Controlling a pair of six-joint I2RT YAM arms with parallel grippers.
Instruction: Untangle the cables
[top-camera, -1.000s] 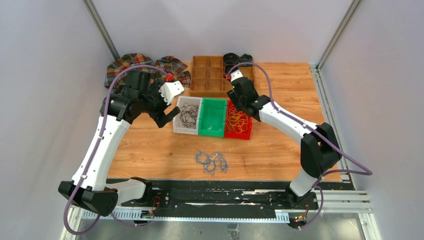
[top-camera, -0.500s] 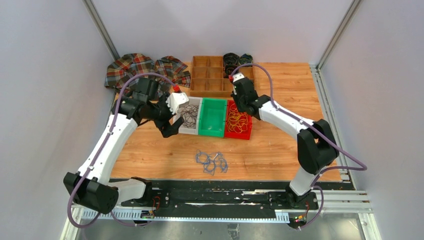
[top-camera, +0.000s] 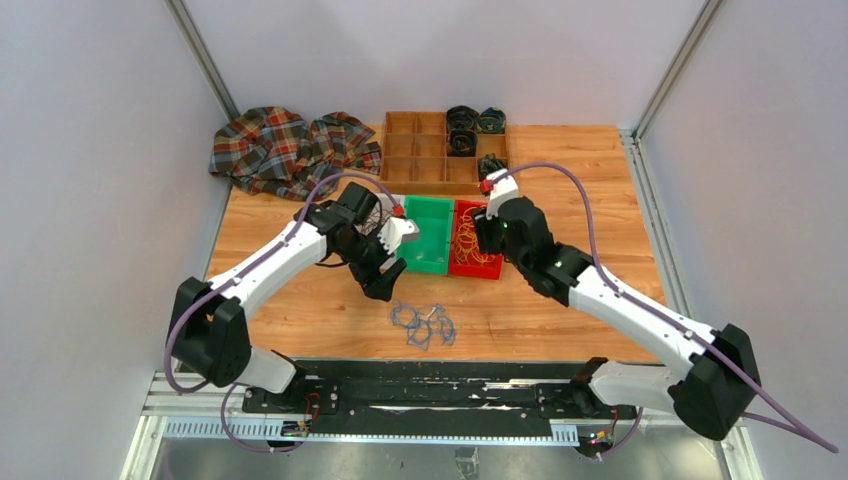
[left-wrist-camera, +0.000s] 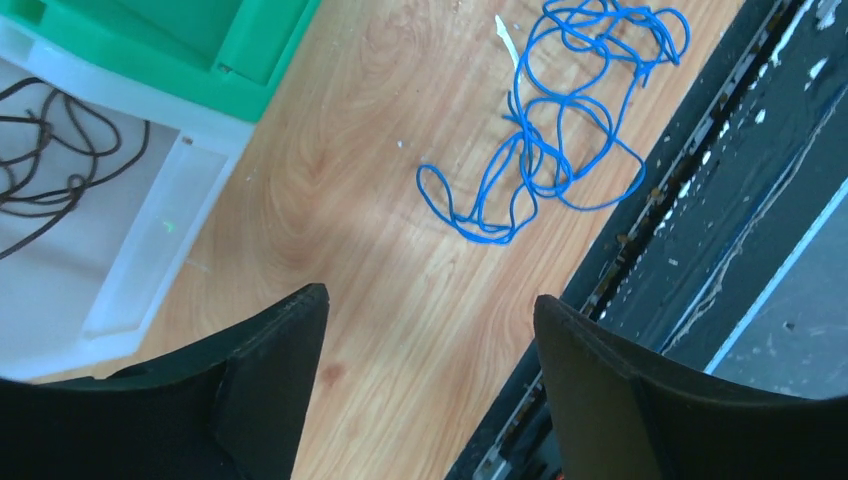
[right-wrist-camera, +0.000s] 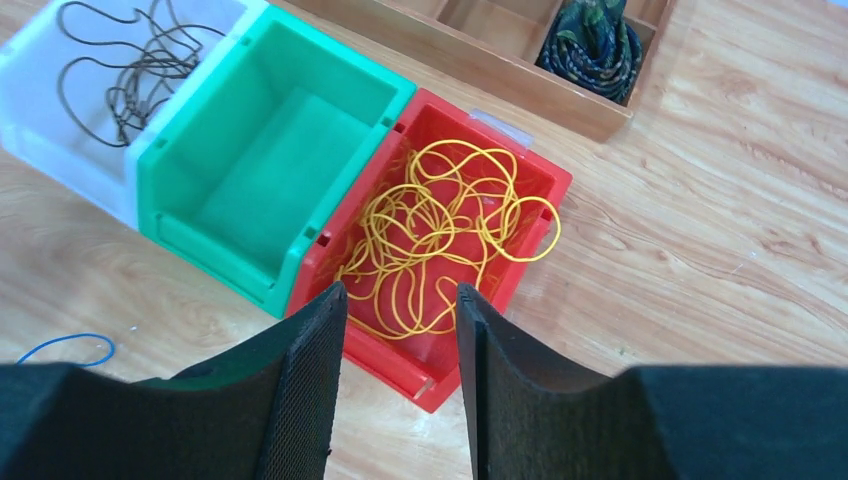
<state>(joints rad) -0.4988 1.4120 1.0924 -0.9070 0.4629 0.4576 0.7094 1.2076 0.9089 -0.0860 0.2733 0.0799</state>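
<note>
Pale wood tabletop (top-camera: 600, 150) between grey walls, seen from above: a blue cable (top-camera: 423, 324) lies in loose loops near the front edge, apart from three bins set in a row. The left gripper (top-camera: 383, 284) hangs near it, in front of the bins. The right gripper (top-camera: 482, 238) is over the red bin (top-camera: 480, 270), where a yellow cable (top-camera: 466, 246) is heaped. A plaid cloth (top-camera: 270, 140) and a wooden divider tray (top-camera: 420, 150) sit at the back. From the left wrist, the fingers stand wide apart, gripping nothing, above bare wood. The blue cable lies ahead, untouched, and a black cable (left-wrist-camera: 70, 180) rests in the white bin (left-wrist-camera: 160, 250) beside the green bin (left-wrist-camera: 200, 50). From the right wrist, the jaws are parted and empty above the red bin's near edge. The yellow cable lies below them inside it, and the green bin stands between the red and white ones.
</note>
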